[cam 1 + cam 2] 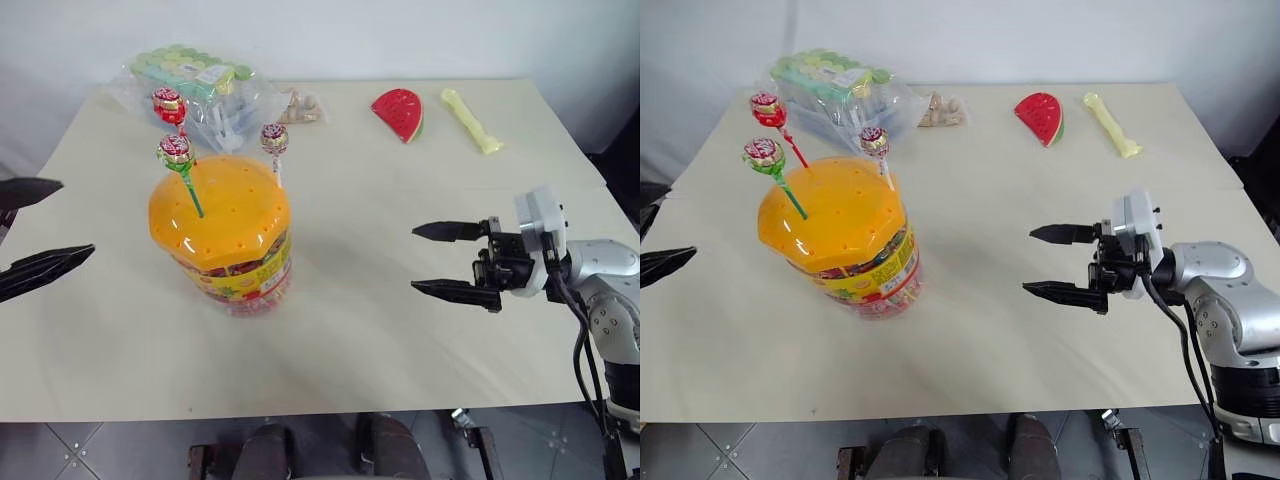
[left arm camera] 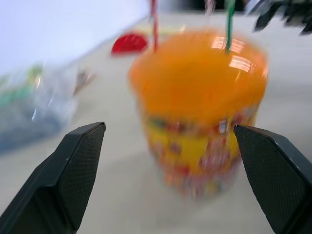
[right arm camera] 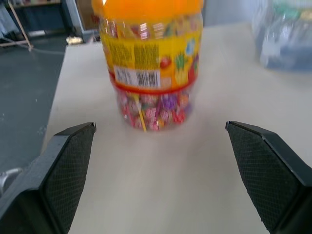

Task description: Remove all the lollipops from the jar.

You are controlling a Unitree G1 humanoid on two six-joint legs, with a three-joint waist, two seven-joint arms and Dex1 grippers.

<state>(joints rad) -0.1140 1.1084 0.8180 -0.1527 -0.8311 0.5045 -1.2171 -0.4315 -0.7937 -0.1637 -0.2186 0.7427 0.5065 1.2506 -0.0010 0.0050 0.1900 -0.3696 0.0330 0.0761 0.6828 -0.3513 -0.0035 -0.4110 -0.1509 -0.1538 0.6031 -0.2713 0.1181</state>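
Item: jar (image 1: 225, 240), clear plastic tub with a domed orange lid pierced by small holes, yellow-red label, wrapped sweets visible inside. Stands upright at about 9 o'clock of the surface (image 1: 400, 330), in front of a clear bag of green-capped items (image 1: 195, 85).

Item: lollipops, three, stuck upright by their sticks in the lid holes: green-stick (image 1: 176, 152) at the lid's 10 o'clock, red-stick (image 1: 168, 103) behind it, white-stick (image 1: 274, 138) at 1 o'clock.

Handling, judged: light, thin sticks likely to flex; wrapper heads crinkly and slippery. Best pinched on the stick just below the head and drawn straight up; the jar may need steadying.

Left hand (image 1: 35, 230): released, fingers spread, at the jar's 9 o'clock, apart. Right hand (image 1: 440, 260): released, at 3 o'clock, well apart.
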